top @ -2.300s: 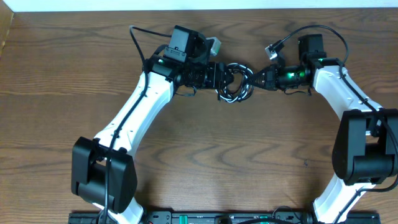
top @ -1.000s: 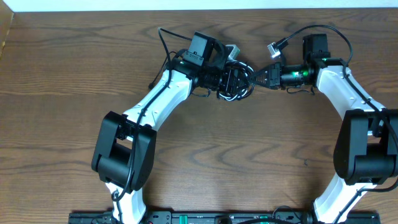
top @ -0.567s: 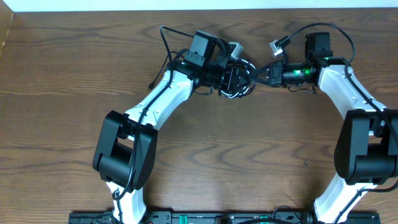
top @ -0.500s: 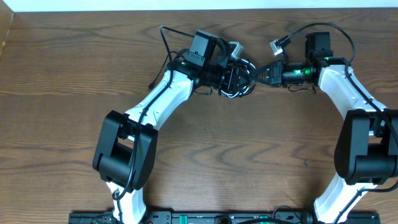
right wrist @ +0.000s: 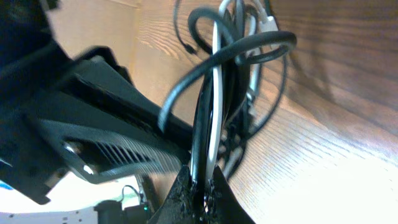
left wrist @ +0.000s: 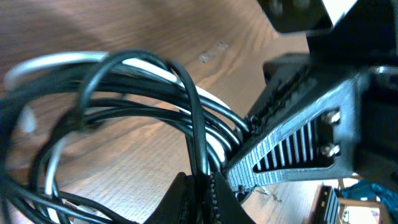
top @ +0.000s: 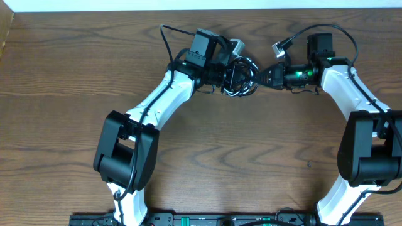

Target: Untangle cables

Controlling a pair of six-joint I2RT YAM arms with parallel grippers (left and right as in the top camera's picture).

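We saw the left gripper (left wrist: 200, 190) and right gripper (right wrist: 200, 185) each clenched on the cables (top: 242, 80), which we judged light, limp and best held near plugs.

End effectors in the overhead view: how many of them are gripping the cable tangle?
2. The left end effector is shut on the cables from their left side; the right end effector is shut on them from their right.

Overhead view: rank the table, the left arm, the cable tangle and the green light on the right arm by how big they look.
1. table
2. left arm
3. cable tangle
4. green light, clearly smallest
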